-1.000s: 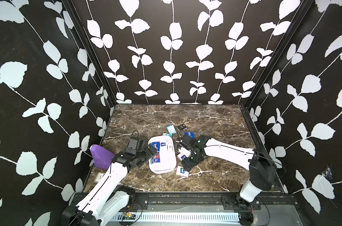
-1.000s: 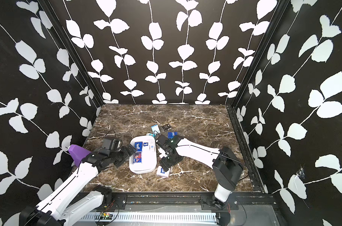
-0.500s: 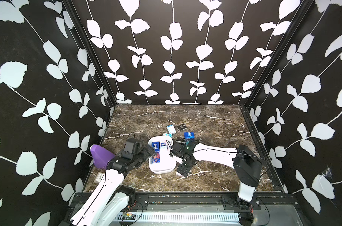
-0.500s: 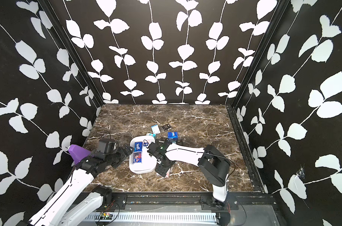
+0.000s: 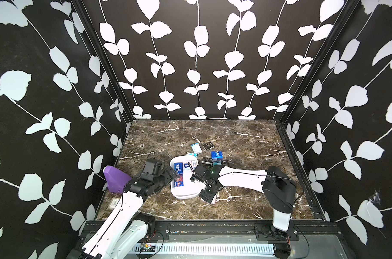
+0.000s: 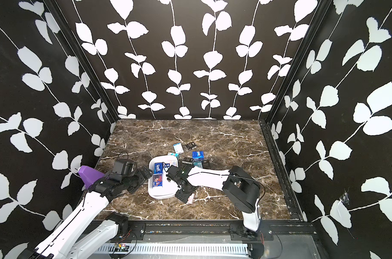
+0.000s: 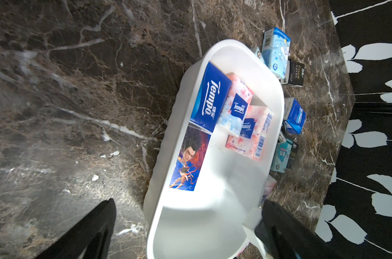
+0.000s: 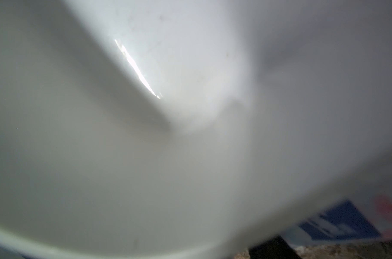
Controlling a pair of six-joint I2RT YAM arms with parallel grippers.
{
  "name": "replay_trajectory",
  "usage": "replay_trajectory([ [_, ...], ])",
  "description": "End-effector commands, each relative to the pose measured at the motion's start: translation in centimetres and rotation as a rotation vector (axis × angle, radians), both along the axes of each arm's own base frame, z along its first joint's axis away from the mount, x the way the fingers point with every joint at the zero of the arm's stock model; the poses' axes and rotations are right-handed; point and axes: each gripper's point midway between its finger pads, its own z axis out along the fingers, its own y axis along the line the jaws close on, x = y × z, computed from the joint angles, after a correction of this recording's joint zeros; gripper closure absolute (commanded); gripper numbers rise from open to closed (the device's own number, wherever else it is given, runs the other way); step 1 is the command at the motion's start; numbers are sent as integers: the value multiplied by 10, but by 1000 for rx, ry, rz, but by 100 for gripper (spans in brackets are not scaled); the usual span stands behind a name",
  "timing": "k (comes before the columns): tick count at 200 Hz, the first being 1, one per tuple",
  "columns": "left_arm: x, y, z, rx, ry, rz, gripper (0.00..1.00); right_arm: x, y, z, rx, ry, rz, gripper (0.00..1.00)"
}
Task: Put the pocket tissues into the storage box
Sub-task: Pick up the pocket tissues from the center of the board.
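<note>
Well, four packs lie in the storage box [image 7: 278, 94]: a blue Tempo pack [image 7: 210, 96], a cartoon-figure pack [image 7: 188, 159] and two pink-flowered packs [image 7: 248, 132]. Past the box's far end a cluster of loose packs [image 5: 216, 155] sits on the bench [image 5: 246, 143]. One more pack [image 5: 214, 198] lies by the near corner under my right claw [image 5: 207, 194], and I cannot tell whether that claw grips it. My left claw [image 7: 188, 203] hangs spread wide and empty beside the box's long side. Most of the job remains, I reckon.
</note>
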Motion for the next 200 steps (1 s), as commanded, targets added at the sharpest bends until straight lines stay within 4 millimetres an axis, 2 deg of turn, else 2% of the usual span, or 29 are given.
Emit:
replay_trajectory([
  [1, -2, 2, 7, 15, -5, 1, 1, -11, -11, -14, -26, 24, -19, 35],
  [26, -2, 3, 11, 8, -12, 7, 1, -16, -12, -12, 1, 34, -45, 37],
  [72, -4, 6, 23, 12, -26, 20, 1, -21, -15, -9, 34, 43, -107, 58],
  [101, -4, 8, 26, 23, -33, 25, 1, -24, -16, 12, 70, 47, -151, 75],
  [133, 4, 5, 17, 53, -18, -9, 1, -34, -24, 42, 128, 76, -250, 77],
  [141, 8, 3, 14, 63, -10, -26, 1, -35, -24, 44, 130, 86, -277, 77],
  [146, 11, 2, 12, 73, -5, -35, 1, -35, -22, 57, 171, 80, -291, 77],
  [171, 23, -4, 5, 87, 4, -65, 1, -26, -4, 86, 249, 78, -361, 77],
  [186, 30, -10, 5, 68, -8, -74, 1, -14, 19, 106, 316, 67, -388, 77],
  [191, 31, -11, 4, 64, -11, -74, 1, -11, 25, 100, 309, 73, -406, 77],
  [194, 33, -11, 5, 62, -16, -72, 1, -6, 36, 109, 343, 69, -411, 77],
  [200, 34, -11, 4, 62, -23, -70, 1, -1, 49, 112, 373, 73, -416, 77],
])
